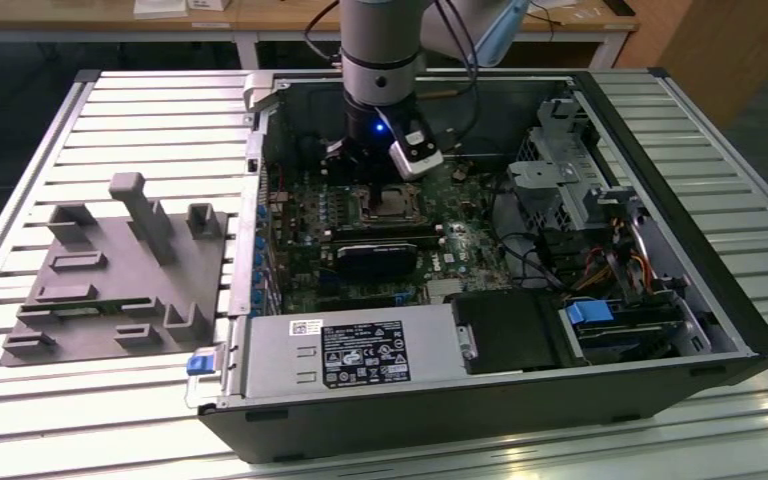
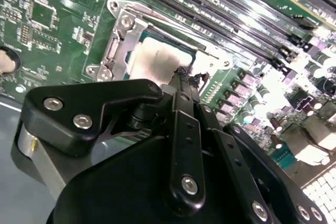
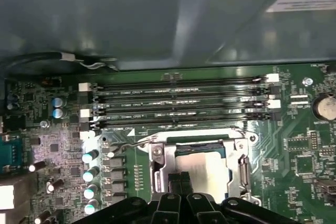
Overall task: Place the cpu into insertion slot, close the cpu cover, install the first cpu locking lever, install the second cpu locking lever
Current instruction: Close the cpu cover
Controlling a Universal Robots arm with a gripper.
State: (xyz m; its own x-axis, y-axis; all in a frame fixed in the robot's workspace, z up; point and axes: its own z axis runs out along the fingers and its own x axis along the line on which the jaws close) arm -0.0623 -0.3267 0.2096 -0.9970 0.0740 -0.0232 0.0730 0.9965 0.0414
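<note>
In both wrist views the cpu (image 2: 157,59) (image 3: 210,169) lies flat in the insertion slot, its dull silver top showing through the window of the cpu cover (image 2: 122,45) (image 3: 160,161). The cover lies down over it and hides most of the slot. A thin wire locking lever (image 3: 137,141) (image 2: 212,51) runs along the socket's edge next to the memory slots. My gripper (image 2: 185,73) (image 3: 180,178) is shut, its fingertips pressed together just over the near edge of the cpu, with nothing visibly held. In the exterior view the gripper (image 1: 364,178) hangs above the socket (image 1: 388,205) inside the case.
Long black memory slots (image 3: 178,103) run beside the socket, with upright capacitors (image 3: 90,174) to one side. A dark block (image 1: 373,258) sits just in front of the socket, then the power supply (image 1: 344,350). A grey fixture plate (image 1: 117,270) lies at the exterior view's left.
</note>
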